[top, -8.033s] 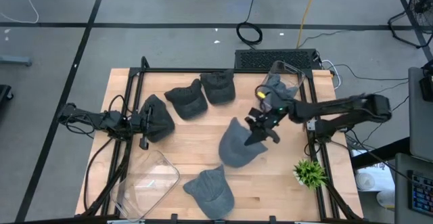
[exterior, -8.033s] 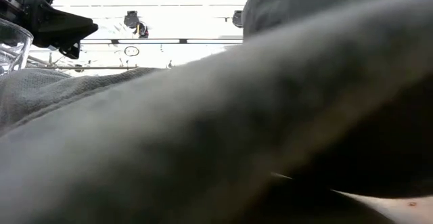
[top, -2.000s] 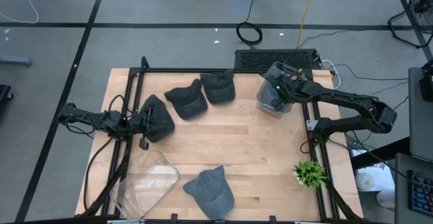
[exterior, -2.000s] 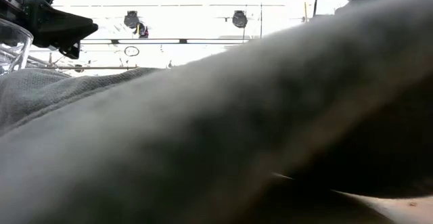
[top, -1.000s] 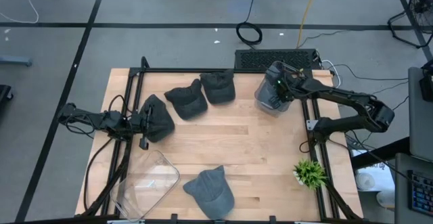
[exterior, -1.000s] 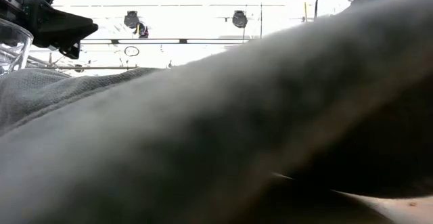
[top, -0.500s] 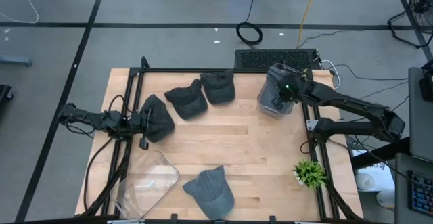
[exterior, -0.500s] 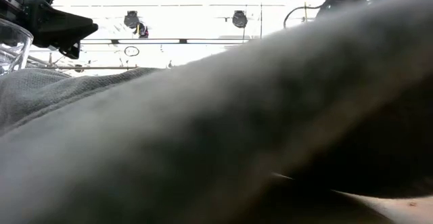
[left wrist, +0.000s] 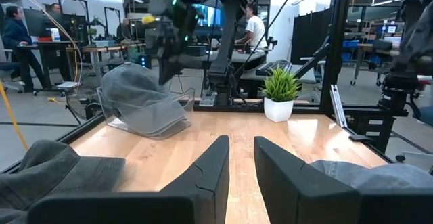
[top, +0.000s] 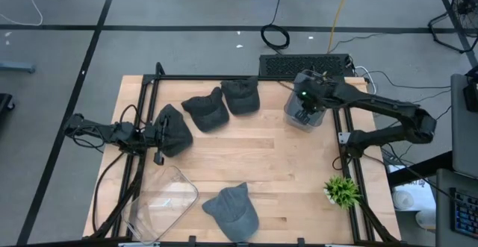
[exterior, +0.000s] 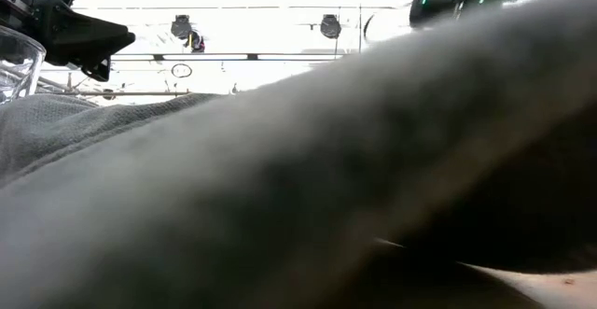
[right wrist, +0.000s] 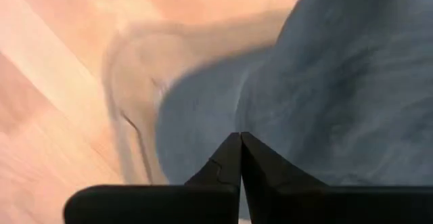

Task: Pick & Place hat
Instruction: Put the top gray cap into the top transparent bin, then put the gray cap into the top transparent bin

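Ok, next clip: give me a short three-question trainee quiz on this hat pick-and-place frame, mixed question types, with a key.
1. True or false: the right gripper is above the clear bin at the table's far right corner.
2. Multiple choice: where is the hat that is in that bin? A) hanging from the right gripper's fingers B) lying in the bin, free of the shut fingers C) on the floor
3. Fill in: the left gripper rests at the table's left edge with its fingers ____.

Key: 1 true; 2 B; 3 open
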